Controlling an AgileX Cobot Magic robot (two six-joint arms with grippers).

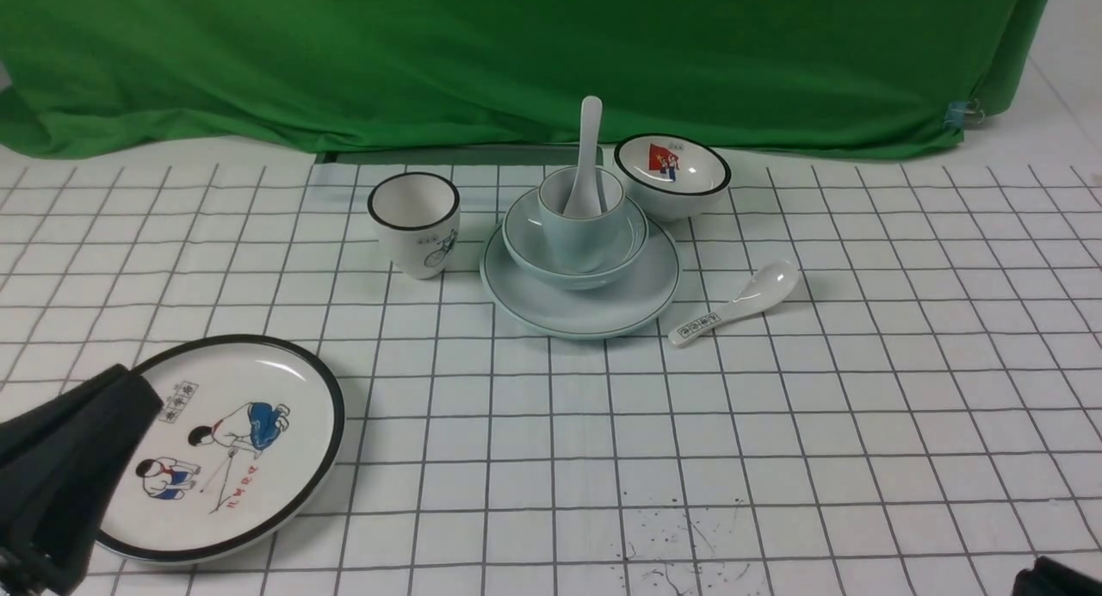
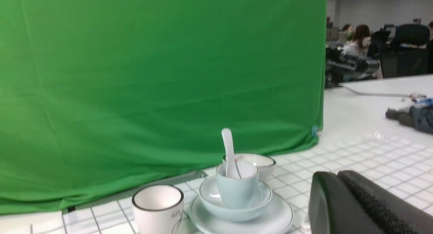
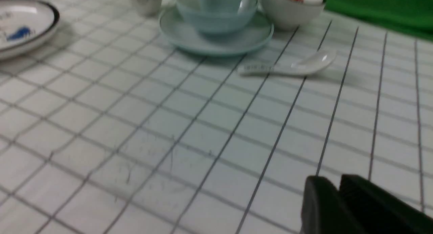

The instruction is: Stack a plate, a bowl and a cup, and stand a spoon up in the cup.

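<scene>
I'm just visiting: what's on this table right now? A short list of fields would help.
stack: plate under bowl, cup inside the bowl
spoon: standing in the cup, handle up
printed spoon: lying on the cloth, right of the plate
flag bowl: behind the stack, to its right
bicycle cup: left of the stack
cartoon plate: near left
task: looks finished

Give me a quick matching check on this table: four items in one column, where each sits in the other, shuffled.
Items:
1. plain white spoon
2. pale blue cup
3. printed-handle spoon
4. cartoon plate

Places:
A. lying flat on the cloth, right of the stack
B. standing in the cup
C. near front left, beside the left arm
D. nested in the pale blue bowl on the pale blue plate

Pairs: 1-B, 2-D, 3-A, 4-C
</scene>
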